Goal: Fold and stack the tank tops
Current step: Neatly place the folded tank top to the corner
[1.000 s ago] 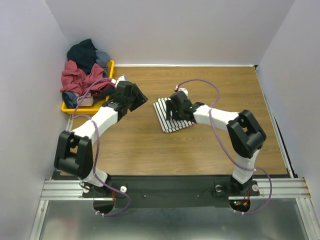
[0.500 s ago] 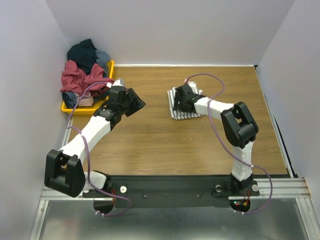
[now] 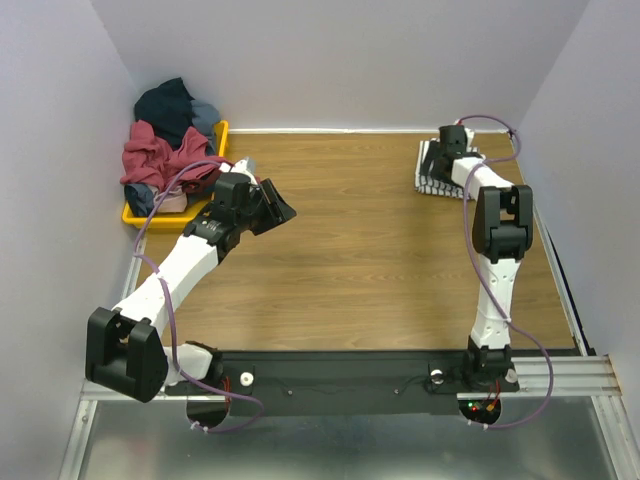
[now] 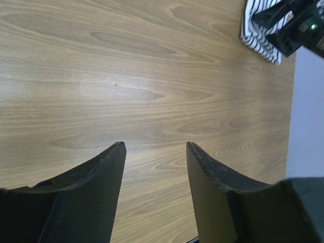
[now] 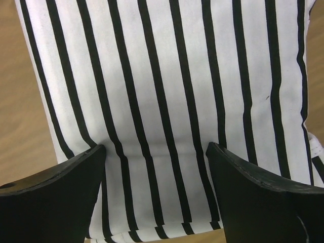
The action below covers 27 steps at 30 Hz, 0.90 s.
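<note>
— The desk (image 3: 360, 260) is bare in the middle now. The striped top (image 3: 428, 172) has slid to the far right corner.
— It looks folded, so that starts the stack. Right jaws spread, resting on it; left jaws spread over bare wood. The pile (image 3: 165, 150) in the tray (image 3: 140, 217) waits.

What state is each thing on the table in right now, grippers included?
striped tank top: folded flat, at the far right corner of the table.
right gripper: open, over the striped tank top, gripping nothing.
left gripper: open, empty.
yellow tray: heaped full.
clothes pile: crumpled, unfolded.
</note>
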{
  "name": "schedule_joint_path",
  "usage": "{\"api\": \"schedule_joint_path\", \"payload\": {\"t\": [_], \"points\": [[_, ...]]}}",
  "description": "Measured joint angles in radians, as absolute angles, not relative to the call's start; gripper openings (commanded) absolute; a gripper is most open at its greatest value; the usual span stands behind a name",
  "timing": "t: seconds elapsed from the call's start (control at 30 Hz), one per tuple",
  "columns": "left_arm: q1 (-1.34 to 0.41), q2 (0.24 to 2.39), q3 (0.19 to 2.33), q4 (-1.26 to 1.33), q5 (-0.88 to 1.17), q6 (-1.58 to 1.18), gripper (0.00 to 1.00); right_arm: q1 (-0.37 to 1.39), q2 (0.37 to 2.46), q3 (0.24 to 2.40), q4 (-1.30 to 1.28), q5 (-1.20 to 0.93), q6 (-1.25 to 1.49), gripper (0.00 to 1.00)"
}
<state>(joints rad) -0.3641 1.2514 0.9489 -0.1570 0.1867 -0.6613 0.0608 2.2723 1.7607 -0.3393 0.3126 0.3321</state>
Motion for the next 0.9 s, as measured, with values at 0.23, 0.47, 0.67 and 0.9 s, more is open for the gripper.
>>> {"api": "schedule_joint_path", "payload": {"t": [0.23,0.47,0.67,0.9], "points": [[-0.358,1.23,0.92,-0.159,0.246,-0.614,0.62,-0.062,2.392,1.956,-0.373,0.3,0.23,0.99],[-0.358,1.229,0.896,-0.157,0.295,-0.582,0.62,-0.142,2.452,2.054,-0.377,0.275,0.138,0.98],[-0.358,1.226,0.896,-0.156,0.311,-0.556,0.65,-0.201,2.463,2.072,-0.367,0.269,0.125,0.99],[-0.358,1.225,0.896,-0.147,0.323,-0.553,0.66,-0.199,2.44,2.078,-0.425,0.297,0.128,1.0]]}}
